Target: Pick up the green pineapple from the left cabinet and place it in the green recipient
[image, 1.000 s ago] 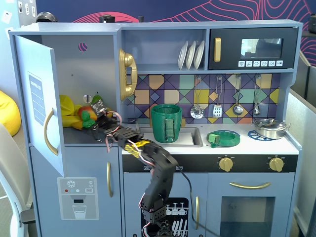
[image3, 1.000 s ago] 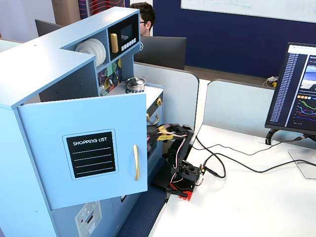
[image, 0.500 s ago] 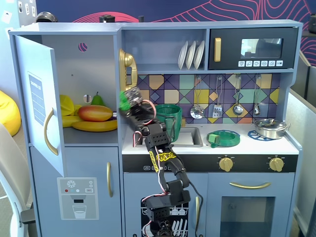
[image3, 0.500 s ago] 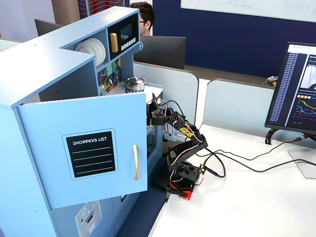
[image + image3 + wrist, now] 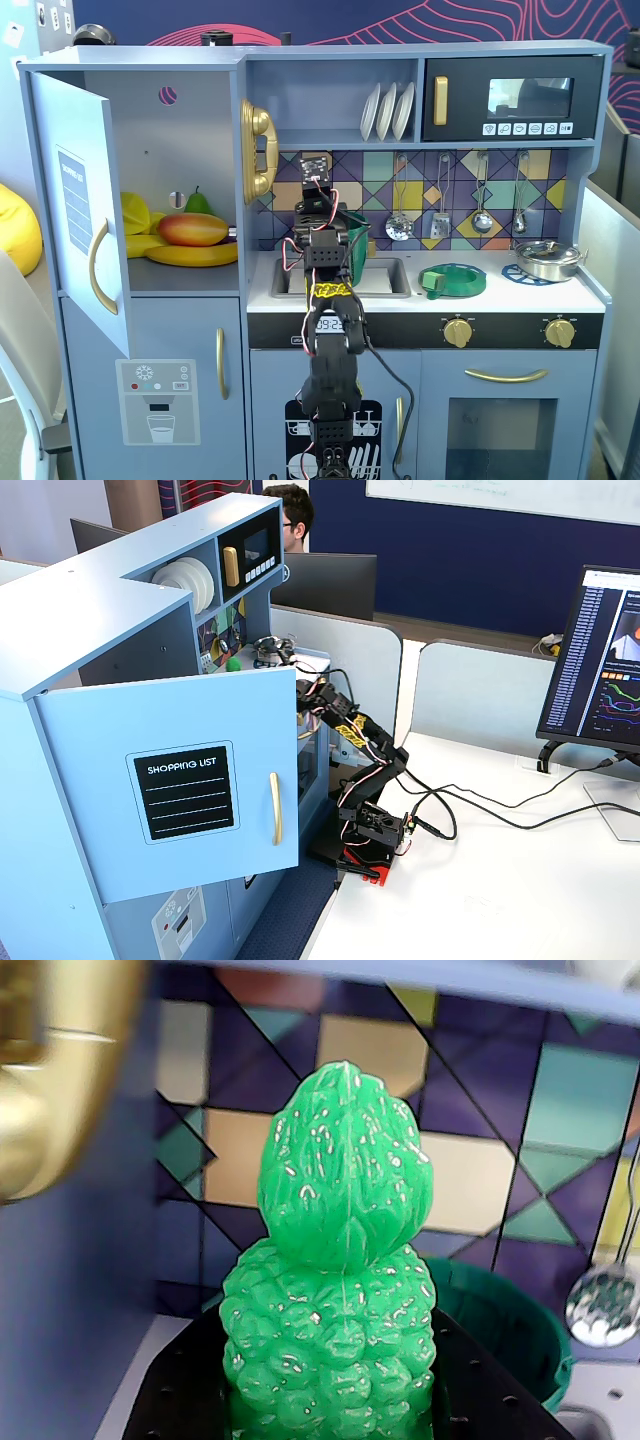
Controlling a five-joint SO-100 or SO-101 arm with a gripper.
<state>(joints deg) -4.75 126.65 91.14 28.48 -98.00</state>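
Observation:
In the wrist view the green pineapple (image 5: 335,1300) stands upright between my gripper's (image 5: 330,1370) black jaws, bumpy body low and crown up. The jaws are shut on its body. The dark-green recipient (image 5: 505,1325) sits just behind it to the right, partly hidden. In a fixed view my gripper (image 5: 328,222) is over the sink, right of the open left cabinet (image 5: 190,130), and the arm hides the pineapple. The recipient (image 5: 358,245) peeks out beside the wrist. In the side fixed view a small green tip (image 5: 233,664) shows by the counter.
The cabinet door (image 5: 75,200) hangs open to the left. A mango (image 5: 192,229), bananas (image 5: 190,256) and a pear (image 5: 198,203) lie on its shelf. A gold phone (image 5: 258,150) hangs close to the left of the wrist. A flat green ring dish (image 5: 452,280) and a steel pan (image 5: 546,258) sit on the counter.

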